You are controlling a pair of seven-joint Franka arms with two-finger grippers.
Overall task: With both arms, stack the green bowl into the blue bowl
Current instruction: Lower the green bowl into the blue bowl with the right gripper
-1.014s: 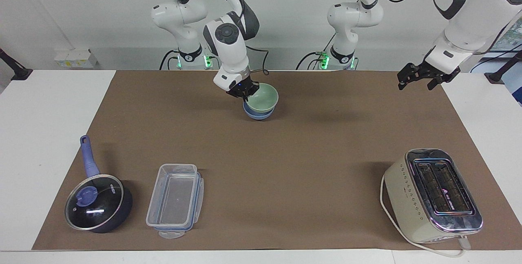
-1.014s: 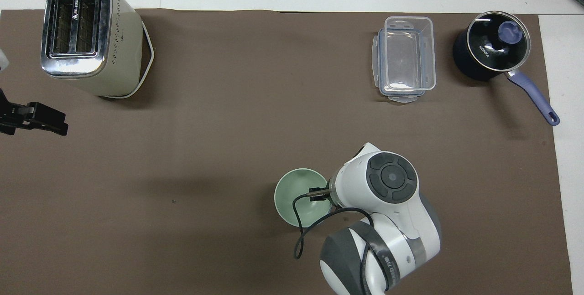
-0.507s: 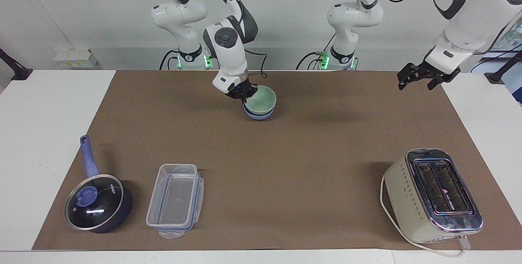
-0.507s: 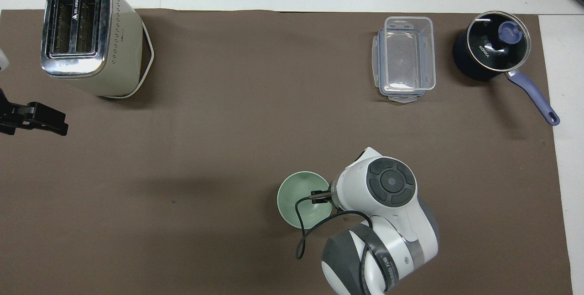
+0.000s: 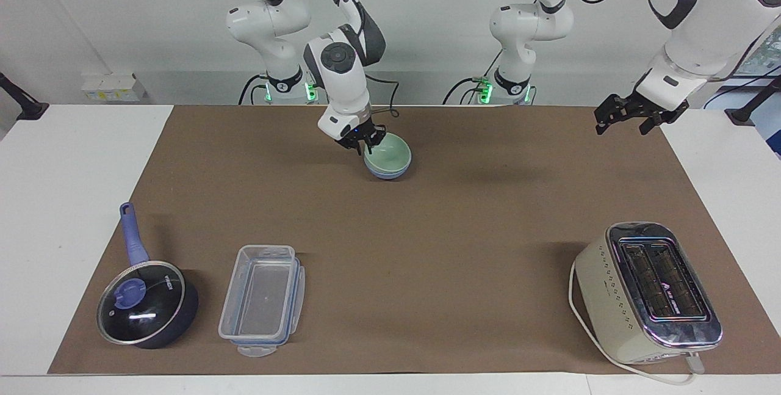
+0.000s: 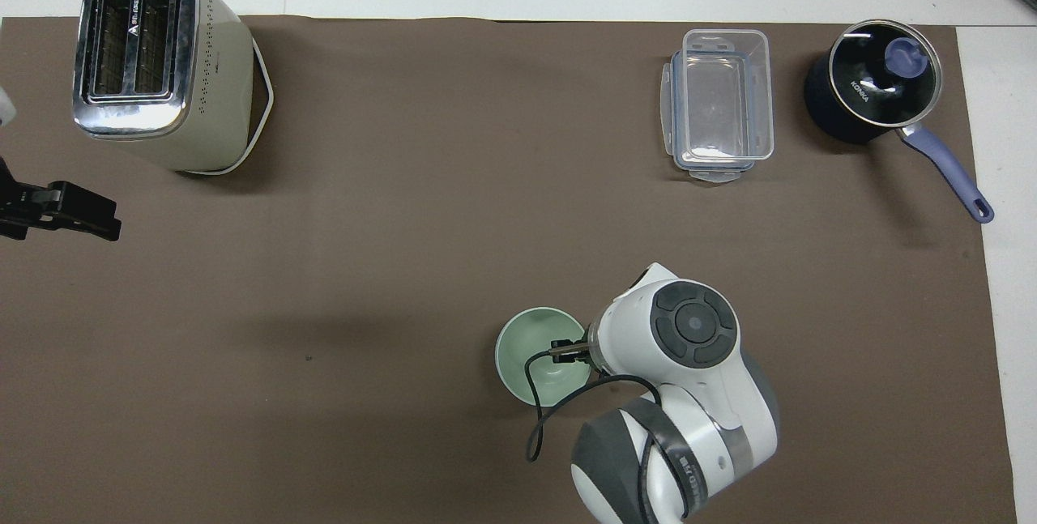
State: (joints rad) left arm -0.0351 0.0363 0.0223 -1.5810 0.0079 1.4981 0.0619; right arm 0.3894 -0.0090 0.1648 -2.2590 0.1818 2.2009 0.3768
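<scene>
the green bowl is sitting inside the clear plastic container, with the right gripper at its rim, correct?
Not quite. The green bowl sits nested in the blue bowl, not in the clear plastic container, which lies farther from the robots beside the saucepan. The facing view shows this. The right gripper is indeed at the green bowl's rim.

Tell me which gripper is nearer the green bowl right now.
Right. The right gripper is at the green bowl's rim, the bowl nested in the blue bowl. The left gripper waits over the mat's edge at the left arm's end.
</scene>
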